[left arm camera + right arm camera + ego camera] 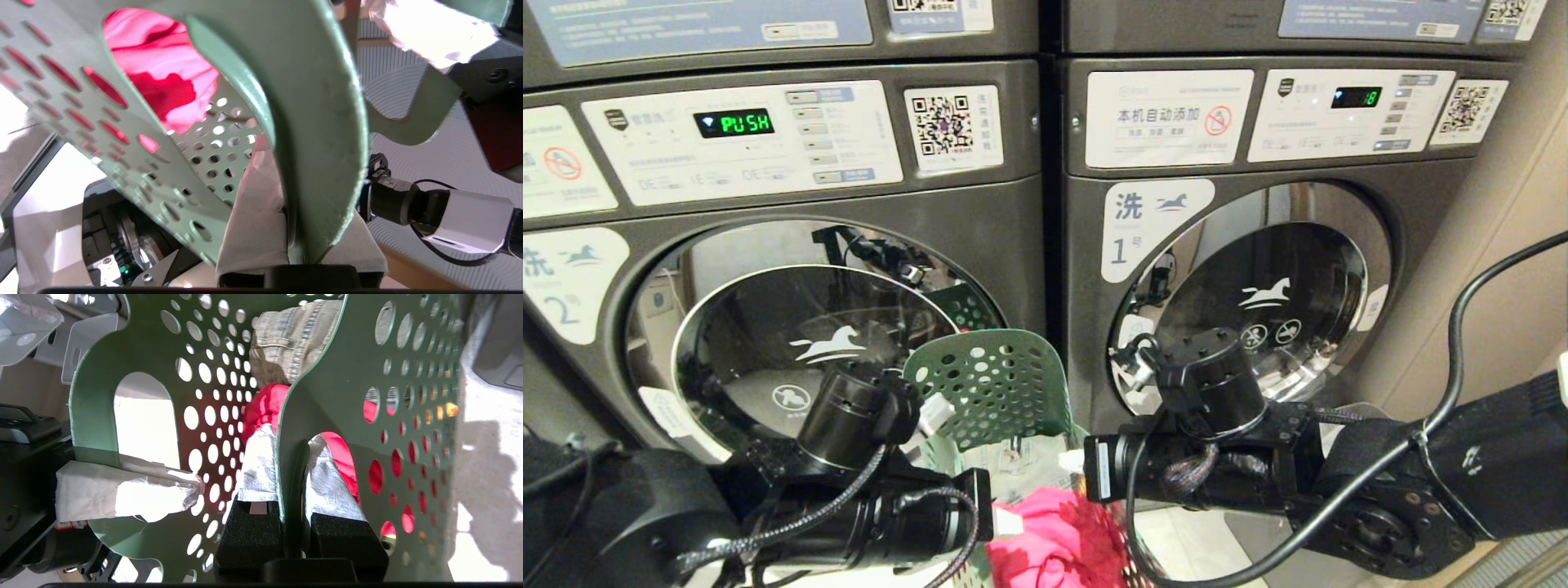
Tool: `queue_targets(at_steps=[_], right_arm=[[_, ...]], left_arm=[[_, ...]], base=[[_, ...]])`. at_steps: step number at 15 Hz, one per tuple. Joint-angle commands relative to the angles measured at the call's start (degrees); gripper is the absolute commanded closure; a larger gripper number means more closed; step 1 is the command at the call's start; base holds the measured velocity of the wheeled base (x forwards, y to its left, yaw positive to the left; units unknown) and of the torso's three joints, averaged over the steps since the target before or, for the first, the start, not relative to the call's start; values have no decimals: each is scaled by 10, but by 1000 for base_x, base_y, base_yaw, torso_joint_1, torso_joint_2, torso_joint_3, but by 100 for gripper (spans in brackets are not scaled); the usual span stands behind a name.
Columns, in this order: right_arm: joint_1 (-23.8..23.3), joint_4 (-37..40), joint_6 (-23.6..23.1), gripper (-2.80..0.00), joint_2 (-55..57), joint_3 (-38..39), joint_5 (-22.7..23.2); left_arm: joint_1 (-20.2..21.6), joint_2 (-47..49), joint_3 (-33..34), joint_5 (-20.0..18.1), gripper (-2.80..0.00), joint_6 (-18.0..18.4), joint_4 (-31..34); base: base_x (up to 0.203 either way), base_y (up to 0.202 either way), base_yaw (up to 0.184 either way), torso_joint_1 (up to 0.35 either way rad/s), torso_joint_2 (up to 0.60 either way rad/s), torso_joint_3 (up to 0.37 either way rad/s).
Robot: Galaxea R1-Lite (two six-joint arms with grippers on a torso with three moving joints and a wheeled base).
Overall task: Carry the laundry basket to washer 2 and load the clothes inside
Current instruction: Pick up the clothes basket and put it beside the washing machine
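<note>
Two big grey washers stand side by side in front of the robot. The washer with the 2 [792, 343] is on the left, and the washer with the 1 [1258, 302] is on the right. Each has a round glass door with a shiny ring around it, smooth like a mirror. The door of the washer with the 2 is closed.

The laundry basket [992, 384] is held up in front of the gap between the two washers, partly covering the closed door. It is green plastic, thin and bendy, full of round holes.

The left end effector [286, 212] is clenched on the rim of one side. The right end effector [292, 486] is clenched on the rim of the other side, with soft white padding on its fingers [261, 465].

Inside lie a bright pink garment [1058, 539], soft and crumpled, and a rough jeans-like cloth [286, 343]. A small yellow bit may show through the holes, but it is hard to tell.
</note>
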Motion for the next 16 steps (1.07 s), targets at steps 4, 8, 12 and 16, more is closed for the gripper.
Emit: queue_targets(at_steps=[4, 8, 12, 16], right_arm=[[-1, -14, 1, 0, -2, 4, 1], [-1, -19, -1, 0, -3, 8, 1], [-1, -19, -2, 0, -3, 8, 0], [-1, -19, -1, 0, -2, 8, 1]], left_arm=[[0, 0, 0, -1, 0, -3, -2], [0, 2, 1, -1, 0, -3, -2], [0, 5, -1, -2, 0, -4, -3], [0, 6, 0, -2, 0, -4, -3]], base=[[0, 0, 16, 1, 0, 2], [0, 0, 0, 0, 0, 0], [0, 0, 0, 0, 0, 0], [0, 0, 0, 0, 0, 0]])
